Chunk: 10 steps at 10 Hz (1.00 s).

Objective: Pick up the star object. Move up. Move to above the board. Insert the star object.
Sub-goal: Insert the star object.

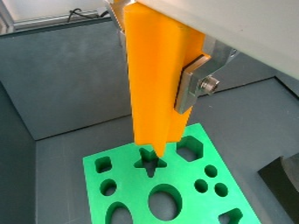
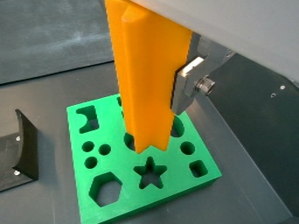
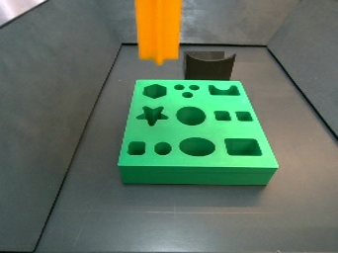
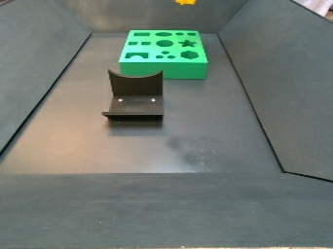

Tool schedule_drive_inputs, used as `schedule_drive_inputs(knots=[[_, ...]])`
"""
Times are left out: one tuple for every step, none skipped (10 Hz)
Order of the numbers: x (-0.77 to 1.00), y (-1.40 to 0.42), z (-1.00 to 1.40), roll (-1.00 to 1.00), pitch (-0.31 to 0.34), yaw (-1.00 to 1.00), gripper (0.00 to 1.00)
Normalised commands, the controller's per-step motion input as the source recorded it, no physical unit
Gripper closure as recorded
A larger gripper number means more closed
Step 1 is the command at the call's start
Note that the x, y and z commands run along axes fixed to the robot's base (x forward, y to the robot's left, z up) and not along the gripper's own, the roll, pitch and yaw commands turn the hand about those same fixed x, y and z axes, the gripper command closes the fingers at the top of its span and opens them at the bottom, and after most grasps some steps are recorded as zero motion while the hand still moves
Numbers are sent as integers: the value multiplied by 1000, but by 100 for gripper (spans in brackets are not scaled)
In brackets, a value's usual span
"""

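Above green board (image 2: 111, 171), end effector (image 2: 176, 83) gripping ridged star object (image 2: 142, 79)

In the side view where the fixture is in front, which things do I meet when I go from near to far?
Fixture → board → star object, held high by the gripper, which is out of view there.

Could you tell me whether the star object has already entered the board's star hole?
No, in a side view the star object, held by the gripper, hangs above the board.

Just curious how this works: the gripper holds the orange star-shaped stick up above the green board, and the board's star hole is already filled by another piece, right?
Not quite: the gripper does hold the star object above the board, but a side view shows the star hole empty.
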Motion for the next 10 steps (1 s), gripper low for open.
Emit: schedule_drive_inputs(knots=[[0, 0, -343, 151, -77, 126, 100], [-9, -51, -603, 220, -227, 160, 100], [0, -63, -600, 226, -227, 140, 100], [0, -60, -594, 223, -229, 129, 100], [0, -11, -634, 207, -210, 134, 100], [0, 0, -677, 180, -199, 137, 100], [0, 0, -654, 154, -176, 123, 100], [0, 0, -606, 109, -140, 89, 100], [0, 0, -383, 24, -74, 17, 100], [0, 0, -46, 0, 0, 0, 100]])
